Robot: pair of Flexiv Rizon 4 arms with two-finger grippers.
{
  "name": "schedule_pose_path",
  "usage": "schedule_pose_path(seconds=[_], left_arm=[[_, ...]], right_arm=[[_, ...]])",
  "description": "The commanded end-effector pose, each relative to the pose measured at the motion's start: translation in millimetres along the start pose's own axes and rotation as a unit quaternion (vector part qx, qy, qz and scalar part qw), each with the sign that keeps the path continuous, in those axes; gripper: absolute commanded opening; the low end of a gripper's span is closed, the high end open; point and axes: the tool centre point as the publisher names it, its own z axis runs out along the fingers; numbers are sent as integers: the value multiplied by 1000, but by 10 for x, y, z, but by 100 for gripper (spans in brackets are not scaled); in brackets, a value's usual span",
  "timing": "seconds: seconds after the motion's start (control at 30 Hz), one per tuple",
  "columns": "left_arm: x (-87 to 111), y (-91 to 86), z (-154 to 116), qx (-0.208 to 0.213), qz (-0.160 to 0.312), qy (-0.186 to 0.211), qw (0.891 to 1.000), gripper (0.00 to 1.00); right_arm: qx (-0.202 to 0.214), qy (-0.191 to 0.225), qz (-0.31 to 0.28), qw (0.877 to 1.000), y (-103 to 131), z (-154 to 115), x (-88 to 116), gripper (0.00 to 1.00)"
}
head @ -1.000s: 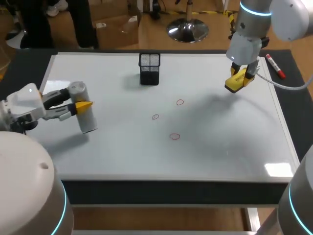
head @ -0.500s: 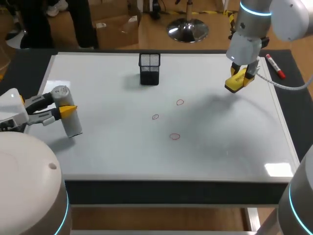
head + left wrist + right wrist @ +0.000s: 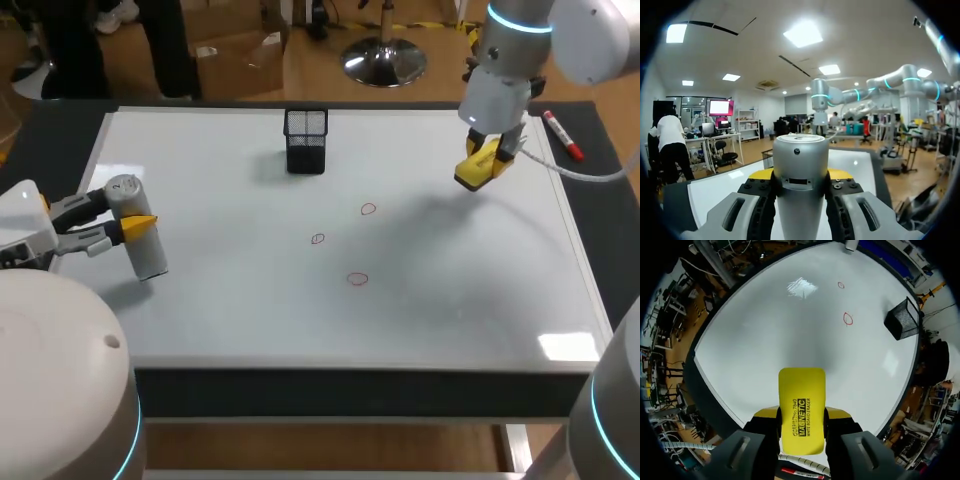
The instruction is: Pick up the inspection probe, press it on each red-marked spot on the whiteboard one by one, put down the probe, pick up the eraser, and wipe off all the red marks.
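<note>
At the whiteboard's [image 3: 250, 320] left, left gripper [image 3: 135, 228] is clamping the probe [image 3: 148, 258] clear of the red marks [image 3: 357, 279] while right gripper [image 3: 482, 160] is pinching the eraser [image 3: 470, 174], likely for wiping.

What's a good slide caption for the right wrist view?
Right end effector grips yellow eraser over whiteboard with red marks.

head and right wrist views look down on the whiteboard [image 3: 250, 290]; left wrist looks level.
</note>
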Motion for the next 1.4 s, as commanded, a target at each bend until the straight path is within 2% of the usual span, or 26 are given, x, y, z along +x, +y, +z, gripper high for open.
schedule_pose_path(seconds=[0.03, 0.47, 0.73, 0.87, 1.23, 1.4], left_arm=[[5, -11, -3, 0, 0, 0, 1000, 0], [5, -11, -3, 0, 0, 0, 1000, 0], [5, -11, -3, 0, 0, 0, 1000, 0], [5, -11, -3, 0, 0, 0, 1000, 0], [5, -11, -3, 0, 0, 0, 1000, 0], [5, -11, -3, 0, 0, 0, 1000, 0]], right_arm=[[17, 7, -4, 1000, 301, 30, -116, 0], [26, -17, -97, 995, 1414, -40, -484, 0], [61, 7, -188, 980, 2060, -38, -772, 0], [50, 7, -231, 972, 2335, 44, -912, 0], [34, -2, -325, 945, 2791, 241, -1185, 0], [31, 6, -344, 938, 2915, 335, -1237, 0]])
